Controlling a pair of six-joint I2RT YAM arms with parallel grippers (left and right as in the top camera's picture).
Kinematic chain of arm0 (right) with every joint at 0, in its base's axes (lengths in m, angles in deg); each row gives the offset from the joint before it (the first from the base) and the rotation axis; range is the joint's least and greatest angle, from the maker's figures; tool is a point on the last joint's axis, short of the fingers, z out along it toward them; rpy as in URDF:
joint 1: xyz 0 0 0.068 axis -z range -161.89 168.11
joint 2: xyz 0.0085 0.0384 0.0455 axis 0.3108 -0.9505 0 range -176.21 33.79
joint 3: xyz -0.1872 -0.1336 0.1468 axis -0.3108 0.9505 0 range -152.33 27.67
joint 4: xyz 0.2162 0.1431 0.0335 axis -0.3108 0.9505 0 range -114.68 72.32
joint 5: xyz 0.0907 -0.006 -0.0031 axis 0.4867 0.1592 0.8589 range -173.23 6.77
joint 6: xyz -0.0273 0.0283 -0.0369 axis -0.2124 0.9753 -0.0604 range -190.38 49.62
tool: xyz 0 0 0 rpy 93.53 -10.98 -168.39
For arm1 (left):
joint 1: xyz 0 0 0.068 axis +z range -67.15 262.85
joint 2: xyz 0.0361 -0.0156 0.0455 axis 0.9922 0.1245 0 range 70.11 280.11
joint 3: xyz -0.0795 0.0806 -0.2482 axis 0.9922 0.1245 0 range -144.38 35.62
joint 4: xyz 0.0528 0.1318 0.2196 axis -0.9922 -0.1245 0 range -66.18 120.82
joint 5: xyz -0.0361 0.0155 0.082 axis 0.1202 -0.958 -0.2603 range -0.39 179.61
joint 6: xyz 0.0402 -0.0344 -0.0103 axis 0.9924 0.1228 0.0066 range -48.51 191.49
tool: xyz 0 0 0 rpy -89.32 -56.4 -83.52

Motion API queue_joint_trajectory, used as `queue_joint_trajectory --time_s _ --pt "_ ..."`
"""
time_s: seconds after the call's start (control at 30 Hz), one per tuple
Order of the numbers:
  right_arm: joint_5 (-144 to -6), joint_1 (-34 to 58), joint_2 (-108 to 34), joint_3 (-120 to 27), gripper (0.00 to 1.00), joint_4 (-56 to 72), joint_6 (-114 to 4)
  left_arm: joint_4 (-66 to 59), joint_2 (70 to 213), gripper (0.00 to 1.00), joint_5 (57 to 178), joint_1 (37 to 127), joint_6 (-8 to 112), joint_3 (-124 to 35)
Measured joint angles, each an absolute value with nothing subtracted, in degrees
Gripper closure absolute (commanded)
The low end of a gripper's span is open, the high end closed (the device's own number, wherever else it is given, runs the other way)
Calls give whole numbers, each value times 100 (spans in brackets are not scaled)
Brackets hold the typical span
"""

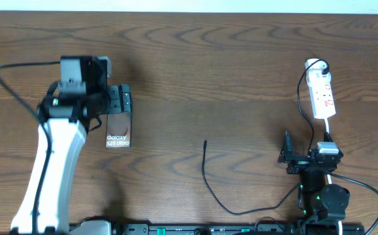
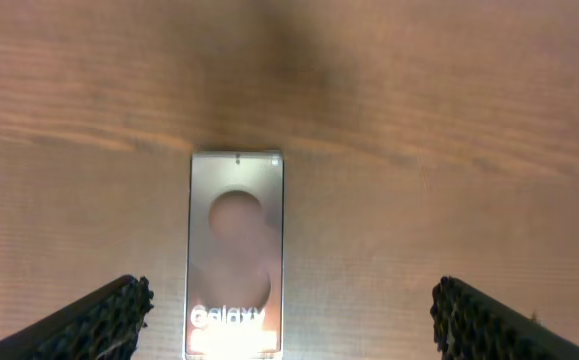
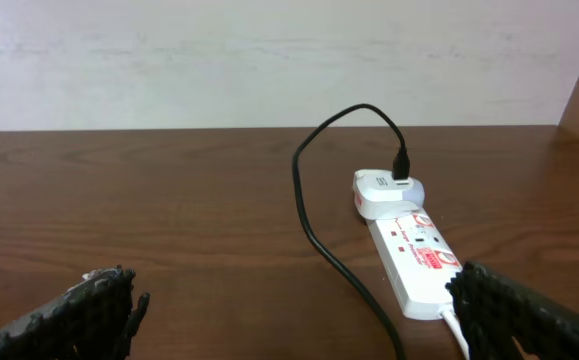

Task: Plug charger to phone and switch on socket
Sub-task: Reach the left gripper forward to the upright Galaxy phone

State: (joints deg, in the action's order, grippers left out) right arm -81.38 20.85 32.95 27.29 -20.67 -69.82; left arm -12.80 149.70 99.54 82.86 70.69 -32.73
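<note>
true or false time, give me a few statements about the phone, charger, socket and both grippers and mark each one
1. The charger tip is plugged into the phone. False: the tip lies loose on the table, apart from the phone.
2. The left gripper is open over the phone. True.
3. The charger's far end sits in a white plug on the socket. True.
4. The right gripper is shut on the charger. False: it is open, holding nothing.

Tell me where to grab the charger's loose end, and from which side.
Grip just behind the connector tip, coming straight down from above and closing across its width. The charger lies flat on the table there, running nearly straight, so a top approach probably suits it best.
</note>
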Motion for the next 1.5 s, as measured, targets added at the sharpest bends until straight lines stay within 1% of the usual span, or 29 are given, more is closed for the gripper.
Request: queue_joint_trajectory --time_s 0.27,0.3,0.33,0.37,0.4,0.43,0.47,0.53,0.87,1.3,1.5 --pt "-8138 2085 3295 2729 1 -2065 -6982 -1723 15731 8 9956 8286 7220 -3433" --pt "-8138 2085 3295 2729 1 -2065 -6982 -1723 15785 12 9956 8286 7224 -3433" --pt "-8138 2085 3295 2729 1 -2065 -6982 -1726 15825 28 9954 8286 7242 -3433" --pt "-8138 2085 3295 2729 1 -2065 -6982 -1743 15857 55 9954 8286 7266 -3433" --pt "-8138 2085 3295 2729 1 -2065 -6982 -1774 15877 73 9956 8286 7277 -3433" --pt "-8138 2085 3295 2729 1 -2065 -6982 -1802 15884 75 9954 8286 7281 -3433" --pt "-8138 2085 3295 2729 1 -2065 -6982 -1806 15884 64 9954 8286 7283 -3433" --pt "-8138 2085 3295 2729 1 -2065 -6982 -1804 15884 2 9959 8286 7285 -3435" --pt "-8138 2085 3295 2729 1 -2065 -6982 -1874 15884 2 9946 8286 7303 -3433" --pt "-8138 2085 3295 2729 1 -2065 -6982 -1868 15905 2 9417 8286 7303 -3393" --pt "-8138 2085 3295 2729 1 -2065 -6982 -1863 16310 2 9379 8286 7303 -3393"
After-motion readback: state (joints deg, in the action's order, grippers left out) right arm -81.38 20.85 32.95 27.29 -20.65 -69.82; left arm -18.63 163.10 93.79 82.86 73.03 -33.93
